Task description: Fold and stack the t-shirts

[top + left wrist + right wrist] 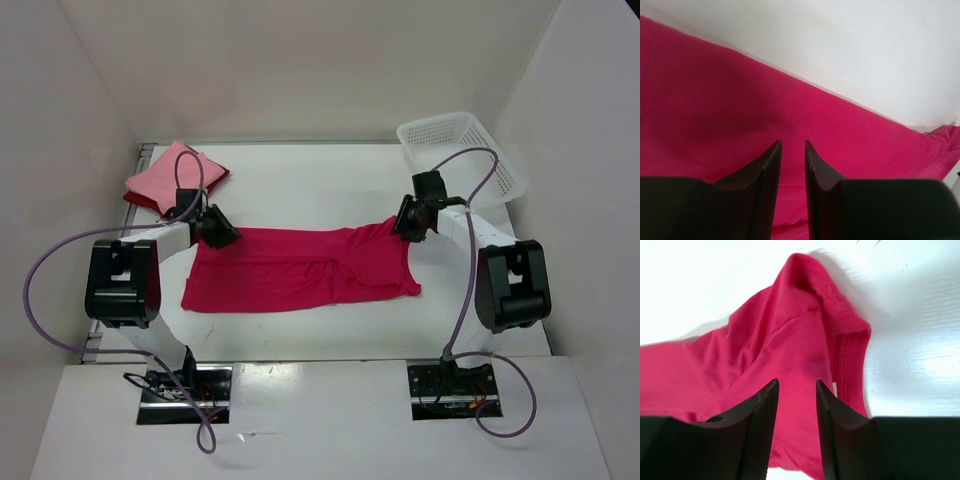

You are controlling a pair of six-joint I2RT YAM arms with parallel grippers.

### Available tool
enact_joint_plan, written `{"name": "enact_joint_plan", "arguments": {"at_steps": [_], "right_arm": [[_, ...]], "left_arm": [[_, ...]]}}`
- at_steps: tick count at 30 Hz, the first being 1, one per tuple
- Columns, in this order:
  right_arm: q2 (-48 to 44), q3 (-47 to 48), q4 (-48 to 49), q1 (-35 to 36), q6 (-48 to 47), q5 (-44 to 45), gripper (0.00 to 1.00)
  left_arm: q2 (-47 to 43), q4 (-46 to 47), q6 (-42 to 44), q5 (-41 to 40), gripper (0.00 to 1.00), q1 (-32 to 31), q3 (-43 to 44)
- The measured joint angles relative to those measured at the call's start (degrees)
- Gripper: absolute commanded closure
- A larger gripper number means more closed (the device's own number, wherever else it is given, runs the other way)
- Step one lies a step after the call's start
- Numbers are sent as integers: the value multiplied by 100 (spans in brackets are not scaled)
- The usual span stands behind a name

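- The magenta-crimson t-shirt (pixel 300 270) lies spread flat in the middle of the counter (pixel 300 185). Its long axis runs left to right, across the front of both arms.
- The left gripper (pixel 222 232) sits at the shirt's far-left corner. Its jaws show only a narrow slit, and I cannot tell whether they pinch cloth or merely hover over it.
- The right gripper (pixel 405 225) is at the far-right corner, jaws apart. A peaked sleeve stands just beyond the tips, and nothing is visibly clamped.
- Each arm is nearest its own end of the shirt, so a fold toward the near edge would likely need both far corners.
- The light pink t-shirt (pixel 172 170) lies folded on the dark red t-shirt (pixel 135 197) at the far left. A white basket (pixel 430 130) stands at the far right.
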Motion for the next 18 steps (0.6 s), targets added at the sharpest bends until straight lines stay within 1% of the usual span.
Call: {"name": "enact_joint_plan", "arguments": {"at_steps": [7, 10, 14, 15, 16, 17, 18], "right_arm": [[413, 0, 297, -138, 201, 328, 57], [542, 0, 446, -201, 282, 411, 61], [671, 0, 699, -223, 398, 446, 70], [699, 0, 785, -223, 435, 448, 77], [717, 0, 848, -223, 455, 450, 80], [728, 0, 905, -223, 507, 461, 86], [728, 0, 953, -223, 533, 474, 88]], "left_arm": [[372, 48, -160, 11, 67, -4, 2], [374, 96, -219, 7, 67, 46, 2], [374, 118, -295, -13, 67, 249, 2], [374, 122, -297, -24, 67, 330, 2], [387, 129, -299, -35, 67, 389, 2], [420, 138, -306, -33, 67, 450, 15], [479, 160, -319, 17, 67, 503, 46]]}}
